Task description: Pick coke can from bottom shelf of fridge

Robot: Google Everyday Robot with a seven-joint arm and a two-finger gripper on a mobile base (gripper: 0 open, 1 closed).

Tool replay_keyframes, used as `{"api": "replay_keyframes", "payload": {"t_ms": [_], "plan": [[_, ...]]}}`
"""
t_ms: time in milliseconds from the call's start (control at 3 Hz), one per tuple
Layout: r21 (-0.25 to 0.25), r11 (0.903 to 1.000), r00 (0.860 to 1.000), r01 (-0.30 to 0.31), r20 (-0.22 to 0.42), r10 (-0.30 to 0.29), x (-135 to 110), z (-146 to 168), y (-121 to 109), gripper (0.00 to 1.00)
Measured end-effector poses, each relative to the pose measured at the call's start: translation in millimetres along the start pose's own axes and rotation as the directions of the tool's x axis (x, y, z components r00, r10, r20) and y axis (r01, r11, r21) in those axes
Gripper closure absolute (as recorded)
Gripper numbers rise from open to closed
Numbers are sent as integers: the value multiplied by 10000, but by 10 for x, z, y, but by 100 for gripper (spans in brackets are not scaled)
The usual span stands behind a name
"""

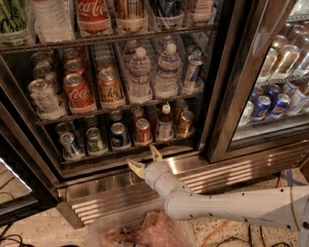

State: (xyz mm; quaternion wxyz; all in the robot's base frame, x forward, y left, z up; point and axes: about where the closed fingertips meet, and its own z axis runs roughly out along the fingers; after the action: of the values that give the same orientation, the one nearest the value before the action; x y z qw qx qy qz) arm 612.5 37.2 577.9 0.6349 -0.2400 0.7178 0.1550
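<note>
Tall fridge (219, 96) with dark frame and wire racks, ribbed steel base (231, 171) underneath. Red coke can (142, 131) upright on the bottom shelf (104, 157), front row, roughly mid-shelf. Just left of it a blue can (119, 135), further left a green can (94, 141) and a silver can (70, 144). Just right of it a small white-capped bottle (164, 121), then a bronze can (185, 122) at the right end. More cans in a second row behind, partly hidden.

Two-finger end effector (140, 156) outside the fridge, low over the steel sill, just below and in front of the coke can. Fingers apart, yellowish, nothing between them. Upper fingertip (154, 152) near the shelf's front lip, right under the coke can, not touching it. Lower fingertip (135, 168) pointing left along the sill. White arm (231, 207) coming in from lower right, wrist bent up toward the shelf.

Tier above: clear water bottles (140, 75) in the middle, a larger Coca-Cola can (77, 92) and an orange-brown can (110, 88) to the left, a slim can (192, 71) to the right. Top tier cut off at the picture edge, Coca-Cola can (92, 14) there.

Second glass door (270, 72) at right, blue Pepsi cans (263, 107) behind it. Clear plastic bin with crumpled pinkish wrap inside on the speckled floor under the arm, orange cable (218, 229) beside it.
</note>
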Motion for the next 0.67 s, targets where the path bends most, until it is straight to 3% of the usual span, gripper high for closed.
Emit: {"api": "replay_keyframes", "payload": {"t_ms": [667], "plan": [[1228,9913,9984,464,257,-499,-46,-12,-300,34]]}}
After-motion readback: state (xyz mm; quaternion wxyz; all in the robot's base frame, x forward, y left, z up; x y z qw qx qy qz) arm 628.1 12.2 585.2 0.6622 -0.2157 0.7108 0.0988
